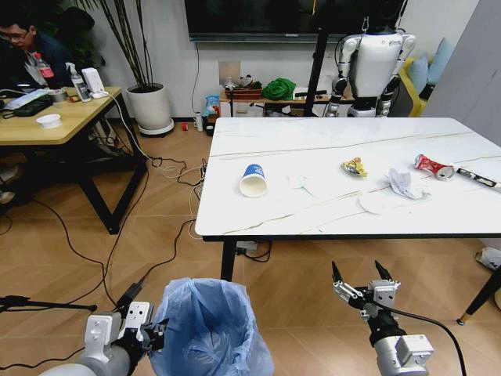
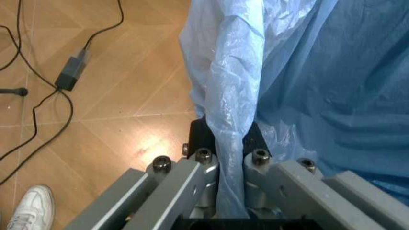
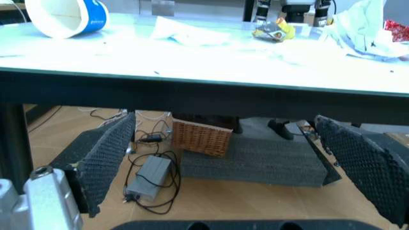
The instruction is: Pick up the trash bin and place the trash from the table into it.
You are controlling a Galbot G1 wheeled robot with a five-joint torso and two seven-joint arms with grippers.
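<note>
The trash bin point(image 1: 205, 325), lined with a crinkly light-blue bag point(image 2: 307, 96), is held up off the floor in front of the table point(image 1: 329, 141). My left gripper point(image 1: 156, 325) is shut on its rim, with the bag pinched between the fingers point(image 2: 230, 158). My right gripper point(image 1: 362, 274) hangs open just below the table's front edge point(image 3: 204, 91), nothing between its fingers. On the table lie the trash: a tipped blue-and-white cup point(image 1: 254, 180) point(image 3: 64, 17), a flat tissue point(image 1: 299, 182), a yellow wrapper point(image 1: 354, 166), a crumpled tissue point(image 1: 405, 184), a white lid point(image 1: 372, 204), a red can point(image 1: 433, 166) and a dark stick point(image 1: 477, 178).
A wooden desk point(image 1: 63, 117) stands at the left with a person seated behind it. Cables run across the floor point(image 1: 168, 168). Under the table sit a wicker basket point(image 3: 201, 139) and a power adapter point(image 3: 147, 175). A white humanoid robot point(image 1: 376, 63) stands behind the table.
</note>
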